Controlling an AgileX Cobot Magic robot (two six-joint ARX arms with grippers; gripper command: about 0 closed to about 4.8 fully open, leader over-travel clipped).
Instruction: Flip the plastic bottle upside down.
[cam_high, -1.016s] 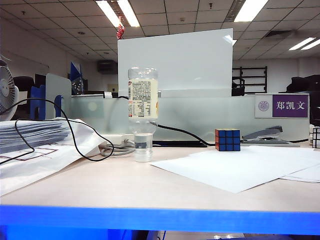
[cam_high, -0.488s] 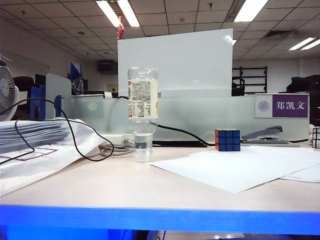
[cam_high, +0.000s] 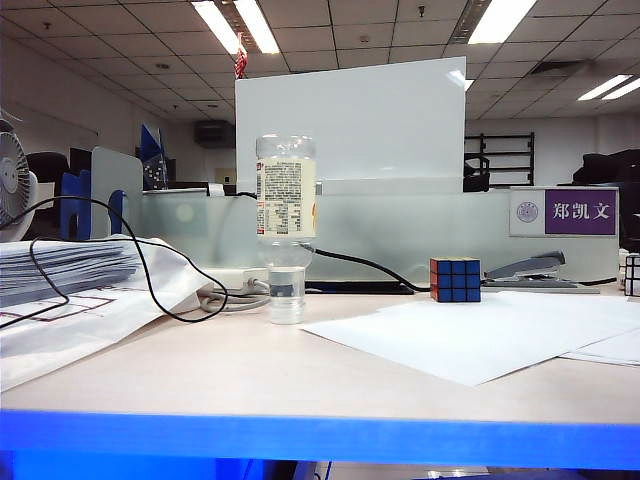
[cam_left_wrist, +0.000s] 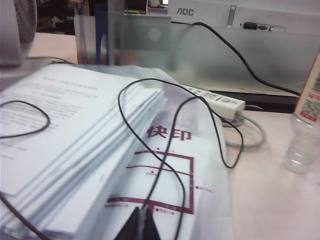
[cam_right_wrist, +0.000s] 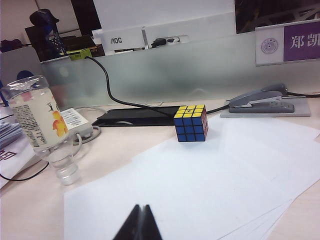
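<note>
The plastic bottle (cam_high: 286, 228) stands upside down on its clear cap in the middle left of the table, its pale-yellow label uppermost. The right wrist view shows it (cam_right_wrist: 44, 127) with orange fruit on the label, and its neck end (cam_left_wrist: 305, 135) shows in the left wrist view. My left gripper (cam_left_wrist: 142, 210) is almost shut, probably on something thin, hovering over a printed sheet with red characters, well away from the bottle. My right gripper (cam_right_wrist: 141, 207) is shut and empty above white paper. Neither arm appears in the exterior view.
A stack of papers (cam_high: 60, 270) with a black cable (cam_high: 150, 270) lies at the left. A power strip (cam_left_wrist: 220, 102) sits behind the bottle. A Rubik's cube (cam_high: 455, 279), a stapler (cam_high: 535, 268) and white sheets (cam_high: 480, 335) occupy the right. A frosted divider (cam_high: 400, 225) runs along the back.
None in the exterior view: the bottle stays upside down and still, and no arm enters the view.
</note>
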